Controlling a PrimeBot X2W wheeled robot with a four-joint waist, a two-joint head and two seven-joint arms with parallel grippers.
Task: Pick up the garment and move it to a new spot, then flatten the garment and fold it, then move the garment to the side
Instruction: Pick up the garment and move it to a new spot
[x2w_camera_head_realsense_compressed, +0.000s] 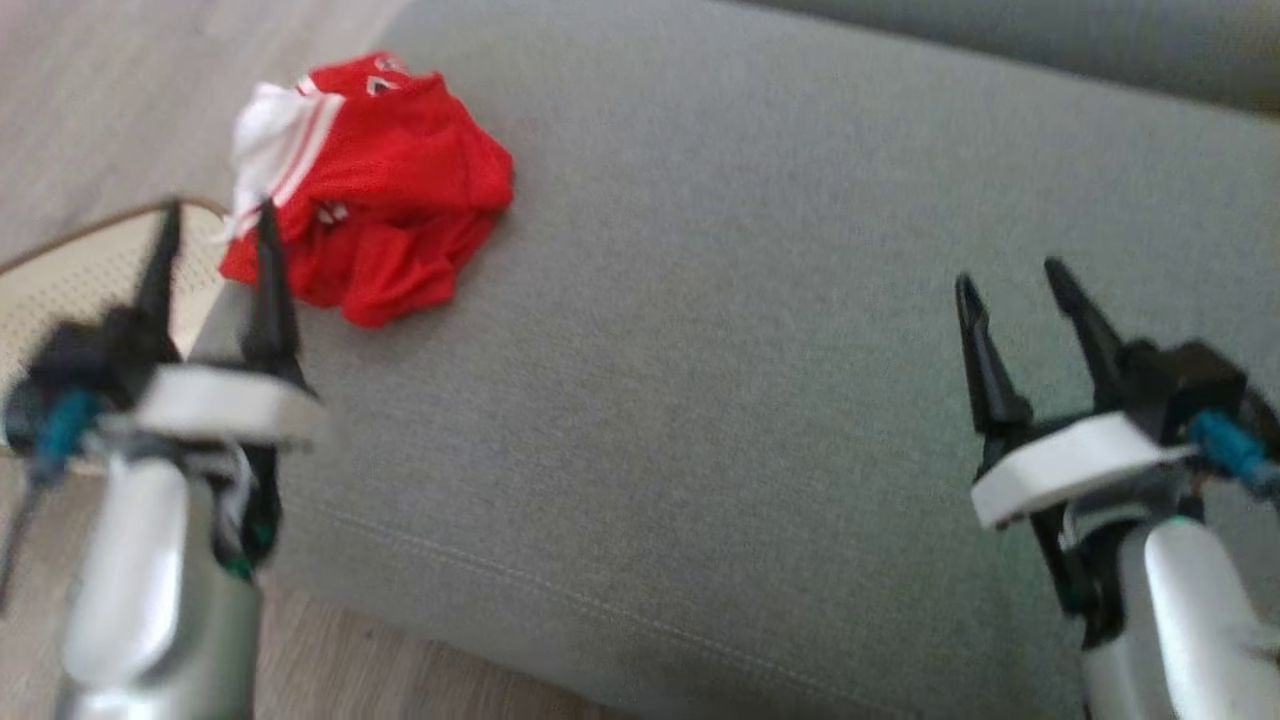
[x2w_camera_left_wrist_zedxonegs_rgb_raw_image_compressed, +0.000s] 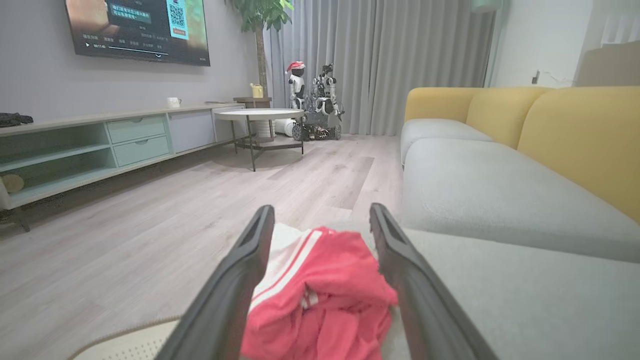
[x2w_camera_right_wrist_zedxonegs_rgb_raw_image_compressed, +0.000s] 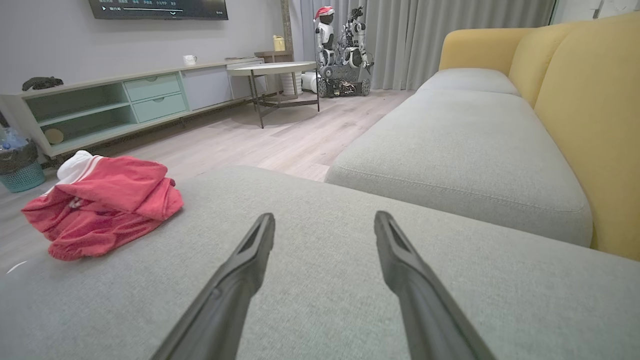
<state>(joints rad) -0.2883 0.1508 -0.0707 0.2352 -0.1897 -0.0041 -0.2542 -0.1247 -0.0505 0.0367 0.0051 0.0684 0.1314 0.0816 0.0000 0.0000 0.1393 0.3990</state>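
The garment (x2w_camera_head_realsense_compressed: 380, 185), a crumpled red top with white sleeve stripes, lies at the far left corner of the grey sofa cushion (x2w_camera_head_realsense_compressed: 750, 350). My left gripper (x2w_camera_head_realsense_compressed: 215, 215) stands open just in front of it, fingertips close to its near left edge without touching. From the left wrist view the garment (x2w_camera_left_wrist_zedxonegs_rgb_raw_image_compressed: 325, 295) sits between and beyond the spread fingers (x2w_camera_left_wrist_zedxonegs_rgb_raw_image_compressed: 235, 285). My right gripper (x2w_camera_head_realsense_compressed: 1010, 275) is open over the cushion's right side, far from the garment (x2w_camera_right_wrist_zedxonegs_rgb_raw_image_compressed: 105, 200), with nothing between its fingers (x2w_camera_right_wrist_zedxonegs_rgb_raw_image_compressed: 240, 280).
A cream rug (x2w_camera_head_realsense_compressed: 70, 280) lies on the wooden floor (x2w_camera_left_wrist_zedxonegs_rgb_raw_image_compressed: 150, 225) left of the cushion. Further sofa seats (x2w_camera_right_wrist_zedxonegs_rgb_raw_image_compressed: 450, 145) with yellow backs (x2w_camera_right_wrist_zedxonegs_rgb_raw_image_compressed: 590, 110) extend beyond. A round table (x2w_camera_left_wrist_zedxonegs_rgb_raw_image_compressed: 260, 115), a TV cabinet (x2w_camera_left_wrist_zedxonegs_rgb_raw_image_compressed: 100, 145) and another robot (x2w_camera_left_wrist_zedxonegs_rgb_raw_image_compressed: 315, 100) stand across the room.
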